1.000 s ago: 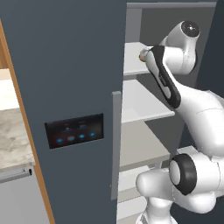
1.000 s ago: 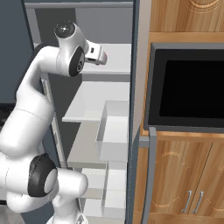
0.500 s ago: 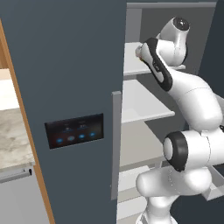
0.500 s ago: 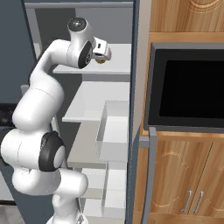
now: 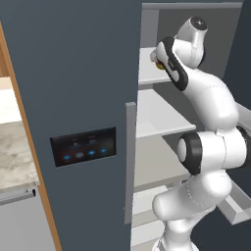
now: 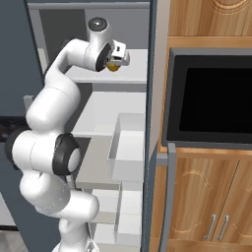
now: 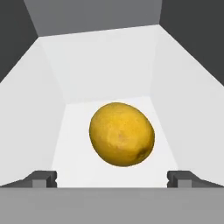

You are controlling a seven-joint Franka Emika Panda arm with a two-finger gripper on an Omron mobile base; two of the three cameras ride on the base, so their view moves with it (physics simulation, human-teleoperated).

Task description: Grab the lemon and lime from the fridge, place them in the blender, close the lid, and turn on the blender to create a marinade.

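The lemon (image 7: 122, 134), yellow and rounded, rests on the pale top shelf of the fridge (image 5: 73, 73), whose door stands open. My gripper (image 7: 112, 178) is open, just short of the lemon, with its fingertips (image 7: 43, 178) spread wider than the fruit. From the right base view the gripper (image 6: 118, 58) reaches into the fridge (image 6: 153, 74) over the lemon (image 6: 114, 68). In the left base view the forearm covers most of the lemon (image 5: 160, 65). The blender and the lid are out of view.
Below the top shelf lie further pale shelves (image 6: 118, 110) and a door bin (image 6: 129, 147). Right of the fridge stands a wood cabinet with a black oven (image 6: 211, 103). A marble counter (image 5: 14, 157) lies left of the fridge door.
The arm has swung its hand deeper into the top shelf, bringing the open gripper up to the lemon. The lemon has not moved.
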